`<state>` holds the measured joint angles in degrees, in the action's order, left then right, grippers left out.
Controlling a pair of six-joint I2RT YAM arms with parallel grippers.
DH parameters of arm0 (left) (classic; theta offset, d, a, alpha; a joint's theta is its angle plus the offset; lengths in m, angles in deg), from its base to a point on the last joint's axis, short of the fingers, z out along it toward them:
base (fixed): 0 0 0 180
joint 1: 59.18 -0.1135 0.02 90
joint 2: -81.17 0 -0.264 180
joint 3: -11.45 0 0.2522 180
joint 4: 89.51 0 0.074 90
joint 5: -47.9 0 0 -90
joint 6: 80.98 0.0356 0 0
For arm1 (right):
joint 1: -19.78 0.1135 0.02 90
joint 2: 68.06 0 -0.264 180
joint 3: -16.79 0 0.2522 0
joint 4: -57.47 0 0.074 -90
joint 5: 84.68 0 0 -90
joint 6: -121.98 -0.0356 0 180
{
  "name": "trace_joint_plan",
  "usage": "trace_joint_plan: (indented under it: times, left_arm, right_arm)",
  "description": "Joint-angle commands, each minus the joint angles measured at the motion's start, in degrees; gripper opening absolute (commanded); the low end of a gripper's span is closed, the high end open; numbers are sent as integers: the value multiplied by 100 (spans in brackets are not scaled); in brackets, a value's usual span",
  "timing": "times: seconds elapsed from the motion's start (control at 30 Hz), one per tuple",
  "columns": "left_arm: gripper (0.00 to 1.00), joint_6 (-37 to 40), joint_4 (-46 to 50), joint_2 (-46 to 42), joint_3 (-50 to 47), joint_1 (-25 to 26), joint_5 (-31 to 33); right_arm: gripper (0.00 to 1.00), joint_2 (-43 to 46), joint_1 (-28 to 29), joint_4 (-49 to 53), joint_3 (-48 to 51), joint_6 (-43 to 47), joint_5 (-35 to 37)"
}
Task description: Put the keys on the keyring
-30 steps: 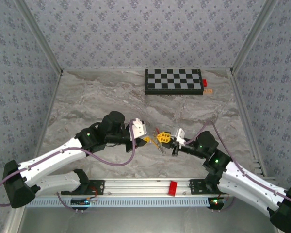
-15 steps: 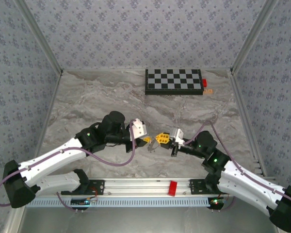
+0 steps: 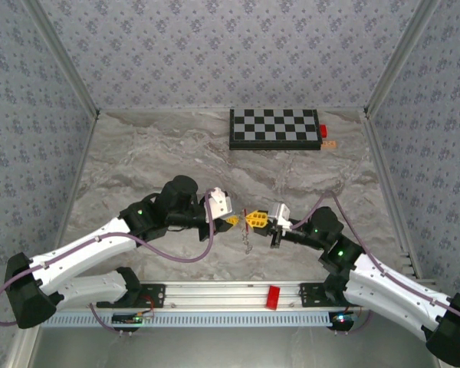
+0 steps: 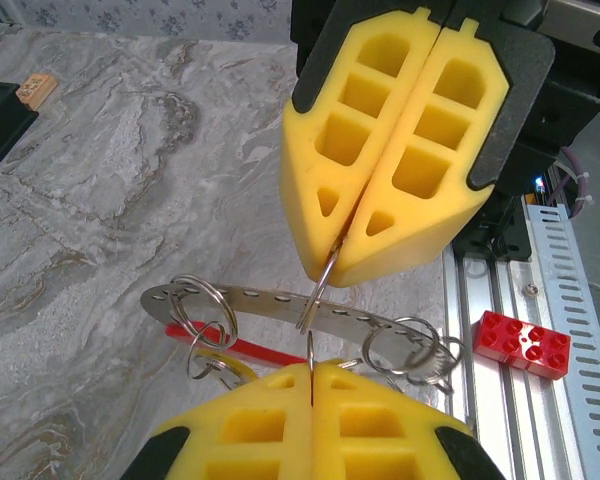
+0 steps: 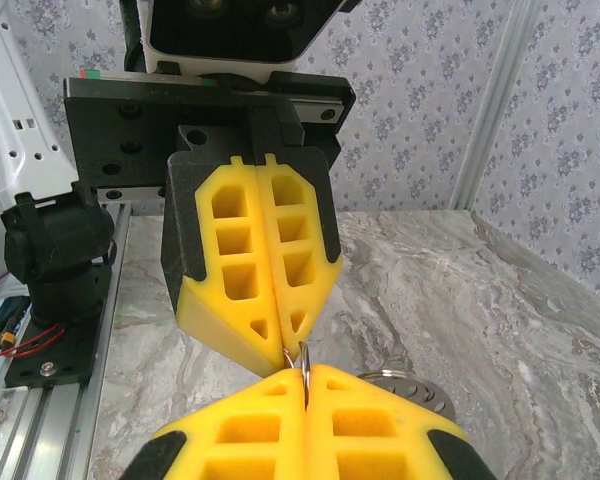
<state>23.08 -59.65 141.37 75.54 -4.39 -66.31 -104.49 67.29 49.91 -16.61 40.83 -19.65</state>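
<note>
The keyring (image 4: 270,300), a grey perforated band with a red section and several small wire loops, hangs between my two grippers over the near middle of the table (image 3: 248,239). My left gripper (image 4: 311,368) is shut on a thin wire loop of it. My right gripper (image 4: 338,255) faces it tip to tip, also shut on a thin loop through the band. In the right wrist view, the right gripper (image 5: 306,375) pinches the loop, with the band (image 5: 420,388) behind. One small tan block (image 3: 331,144) lies at the far right by the checkerboard.
A black-and-white checkerboard (image 3: 274,129) lies at the back with a small red block (image 3: 323,131) at its right end. A red brick (image 3: 274,297) sits on the rail at the near edge. Patterned walls enclose the marble table (image 3: 138,161).
My right gripper has shifted slightly left until its tips meet the left gripper's. The keyring now dangles lower beneath them. The left arm has held still.
</note>
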Motion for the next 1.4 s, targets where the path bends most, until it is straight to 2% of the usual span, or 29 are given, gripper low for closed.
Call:
trace_joint_plan:
  times: [0.0,0.9,1.2,1.37]
  left_arm:
    - [0,27,-89,9,146,32,-84]
    - [0,155,-195,-26,55,32,34]
    - [0,516,-110,-83,63,49,-38]
    - [0,1206,-215,-208,-183,139,-258]
  right_arm:
    - [0,4,29,-241,33,12,-92]
    - [0,28,43,-418,139,72,-26]
    - [0,307,256,-597,342,353,224]
    - [0,303,457,-686,372,577,432]
